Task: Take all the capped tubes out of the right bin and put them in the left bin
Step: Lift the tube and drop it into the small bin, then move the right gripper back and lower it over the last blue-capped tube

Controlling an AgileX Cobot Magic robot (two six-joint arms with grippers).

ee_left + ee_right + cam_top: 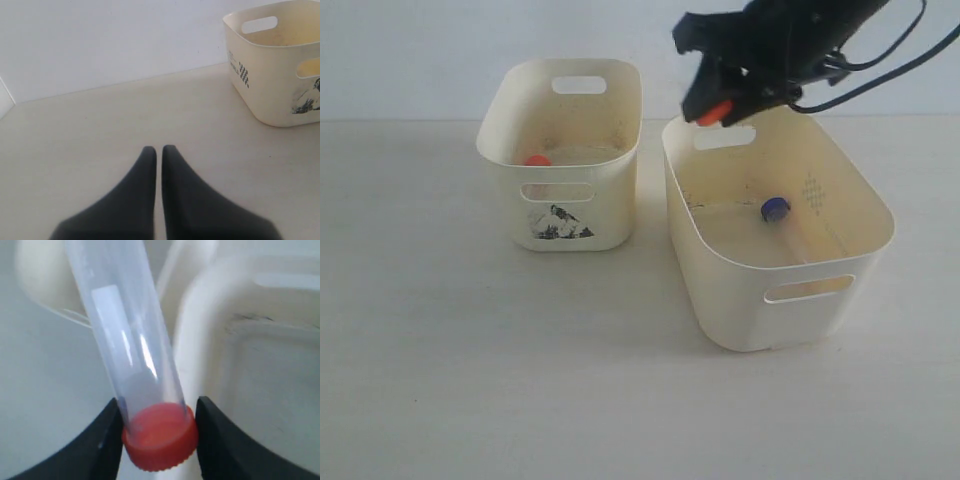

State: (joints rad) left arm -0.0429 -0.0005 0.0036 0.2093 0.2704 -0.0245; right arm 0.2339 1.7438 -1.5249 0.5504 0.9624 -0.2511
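Observation:
My right gripper (pixel 715 112) hangs above the far left rim of the right bin (pixel 720 265), shut on the orange-red cap of a clear tube (pixel 161 437); the cap (pixel 716 111) shows between the black fingers. A blue-capped tube (pixel 775 209) lies on the right bin's floor. In the left bin (pixel 565 225) an orange-capped tube (pixel 537 160) rests near the front left. My left gripper (pixel 159 150) is shut with nothing in it, well above the table, with the left bin (pixel 270 85) off to one side.
The two bins stand side by side with a narrow gap between them on a pale table (pixel 470 350). A white wall (pixel 420 50) runs behind. Black cables (pixel 880 60) trail from the right arm.

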